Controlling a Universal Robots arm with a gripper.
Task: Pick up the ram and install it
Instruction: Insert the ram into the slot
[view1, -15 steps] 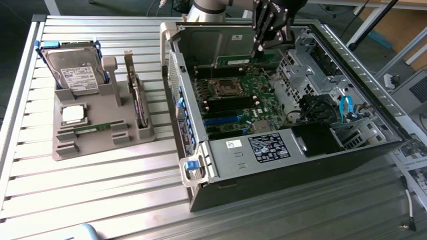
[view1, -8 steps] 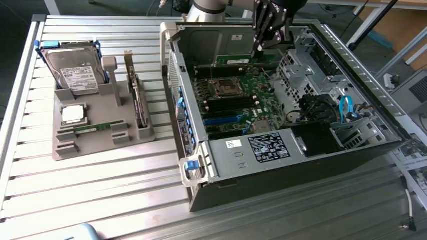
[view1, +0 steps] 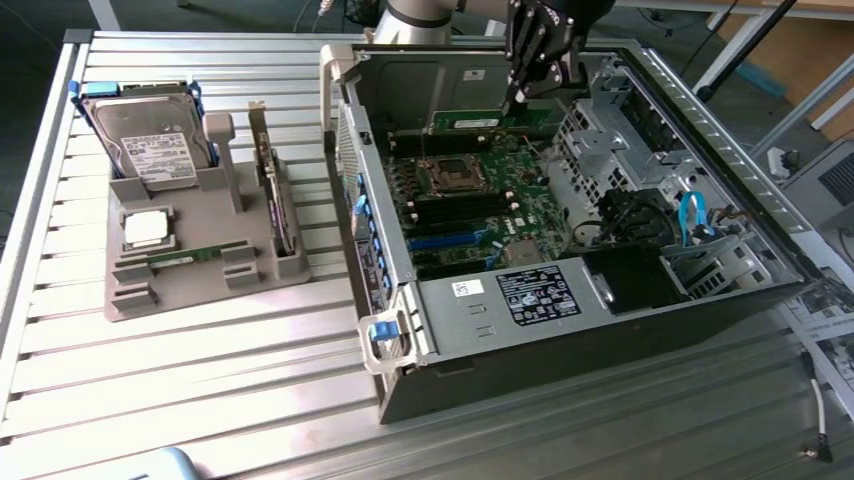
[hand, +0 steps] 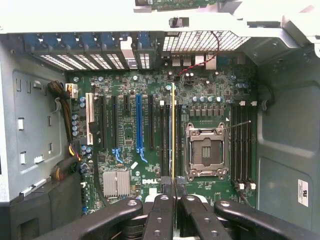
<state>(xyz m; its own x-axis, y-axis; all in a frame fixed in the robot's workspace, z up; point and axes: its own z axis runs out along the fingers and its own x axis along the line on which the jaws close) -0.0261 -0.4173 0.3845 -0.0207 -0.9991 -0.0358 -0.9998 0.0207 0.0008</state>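
The arm (view1: 416, 15) reaches down from the far side into the open computer case (view1: 534, 345), with the gripper (view1: 521, 97) pointing down at the motherboard (view1: 501, 215). In the wrist view the 2 fingers (hand: 163, 200) are clamped on the ram (hand: 173, 130), which sits in the gripper (hand: 173, 181) above the board; whether it touches a slot cannot be told. Around it are the empty processor socket (hand: 205, 150) on one side and a blue slot (hand: 138, 122) with other long black slots (hand: 163, 135) on the other, and the case's raised metal wall (view1: 427, 85) stands just behind the gripper. On the slatted table (view1: 200, 380), at the exterior view's left, a grey tray (view1: 200, 290) holds a hard drive (view1: 150, 135), an expansion card (view1: 274, 190) and a second stick (view1: 187, 257). The ram (view1: 481, 122) stands on its edge, its long axis parallel to the black slots and running across the exterior view from left to right.
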